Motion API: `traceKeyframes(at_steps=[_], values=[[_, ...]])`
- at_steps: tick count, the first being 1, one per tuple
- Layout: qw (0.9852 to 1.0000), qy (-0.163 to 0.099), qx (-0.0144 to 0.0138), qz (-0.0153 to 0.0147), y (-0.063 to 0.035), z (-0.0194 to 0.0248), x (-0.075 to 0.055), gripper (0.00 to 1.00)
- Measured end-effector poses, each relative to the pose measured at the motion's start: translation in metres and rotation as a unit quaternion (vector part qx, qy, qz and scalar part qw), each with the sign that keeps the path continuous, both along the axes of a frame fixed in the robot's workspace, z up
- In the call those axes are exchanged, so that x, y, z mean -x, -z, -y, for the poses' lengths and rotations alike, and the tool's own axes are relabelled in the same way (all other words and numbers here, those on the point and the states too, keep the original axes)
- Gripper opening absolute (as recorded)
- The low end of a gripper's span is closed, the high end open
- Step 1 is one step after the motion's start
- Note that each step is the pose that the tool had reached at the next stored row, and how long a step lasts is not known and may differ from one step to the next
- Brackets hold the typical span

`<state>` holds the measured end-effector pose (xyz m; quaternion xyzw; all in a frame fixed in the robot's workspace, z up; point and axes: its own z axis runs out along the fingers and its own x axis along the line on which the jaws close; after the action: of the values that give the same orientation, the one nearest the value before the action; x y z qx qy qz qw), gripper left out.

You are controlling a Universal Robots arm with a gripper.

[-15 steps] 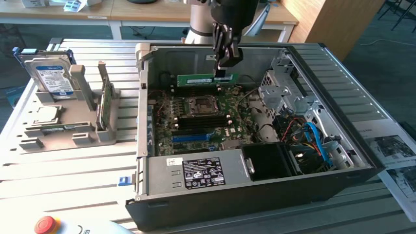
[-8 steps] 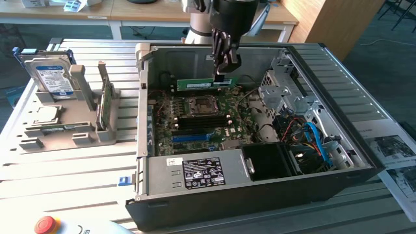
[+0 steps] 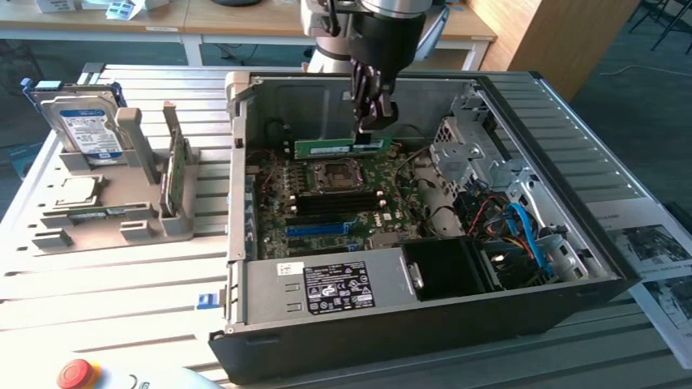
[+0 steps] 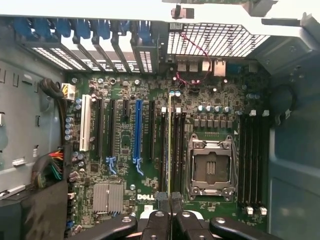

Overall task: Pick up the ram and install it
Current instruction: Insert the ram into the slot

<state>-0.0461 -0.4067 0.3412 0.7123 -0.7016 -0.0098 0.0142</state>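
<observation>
Inside the open computer case (image 3: 357, 344), above the motherboard (image 3: 381, 212), my gripper (image 3: 372, 128) hangs with its fingers clamped on the top edge of the ram (image 3: 337, 147). From the exterior view I see the green stick held level on its long edge, above the memory slots on the near side of the CPU socket (image 3: 335, 174). On my wrist view it reads as a thin edge-on line running out from between the fingers (image 4: 159, 227), lined up with the black memory slots (image 4: 178, 145) beside the socket. It does not touch a slot. At the exterior view's left, a hard drive (image 3: 81, 121) stands upright in a grey holder (image 3: 130, 223).
</observation>
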Motion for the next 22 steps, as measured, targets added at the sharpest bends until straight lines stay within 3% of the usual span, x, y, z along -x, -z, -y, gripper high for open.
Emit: traceKeyframes(at_steps=[22], values=[[1.0000, 0.000, 0.0000, 0.0000, 0.0398, 0.0000, 0.000, 0.12]])
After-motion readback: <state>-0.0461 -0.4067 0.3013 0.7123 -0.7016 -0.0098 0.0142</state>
